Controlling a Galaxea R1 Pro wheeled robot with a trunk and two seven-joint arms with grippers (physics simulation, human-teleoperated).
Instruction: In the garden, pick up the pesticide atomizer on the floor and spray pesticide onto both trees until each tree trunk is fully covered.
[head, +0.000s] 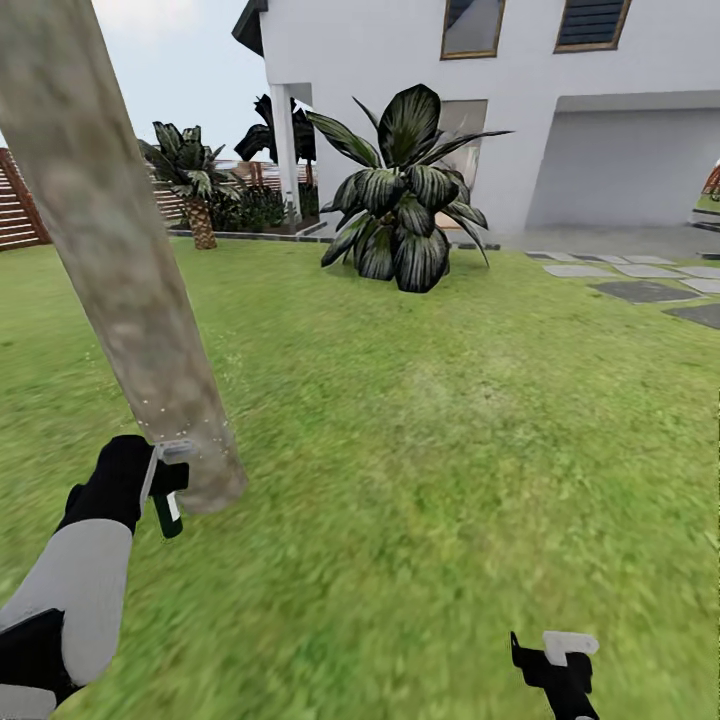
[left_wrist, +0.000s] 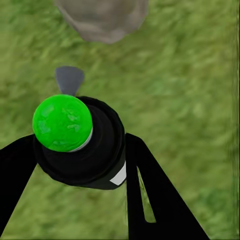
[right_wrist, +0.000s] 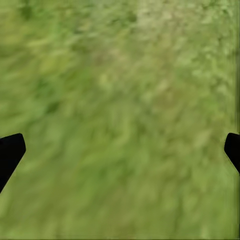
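1. The left gripper (head: 160, 490) is closed on the pesticide atomizer (head: 168, 510); in the left wrist view its 2 black fingers (left_wrist: 150, 195) flank the bottle (left_wrist: 82, 145), whose bright green top faces the camera.
2. In the head view the bottle hangs tilted just below the left gripper, its dark green body and pale label pointing down toward the lawn (head: 420, 450), its light grey spray head up at the gripper.
3. The tree trunk (head: 110, 250) stands just beyond the left gripper, on the side the spray head faces. Whether the nozzle touches the bark cannot be told. The trunk leans, pale grey-brown and blotchy, its foot in the grass just past the gripper.
4. A scatter of tiny whitish specks, the pesticide (head: 175, 415), dots the lower trunk just above the left gripper.
5. The right gripper (head: 556, 660) hangs low over the grass, well apart from the atomizer and trunk. Its fingertips (right_wrist: 10, 150) sit wide apart in the right wrist view with only grass between them, holding nothing.
6. Far ahead of both grippers stand a broad-leaved plant (head: 405, 200), a white house (head: 500, 100) and grey stepping slabs (head: 640, 285).
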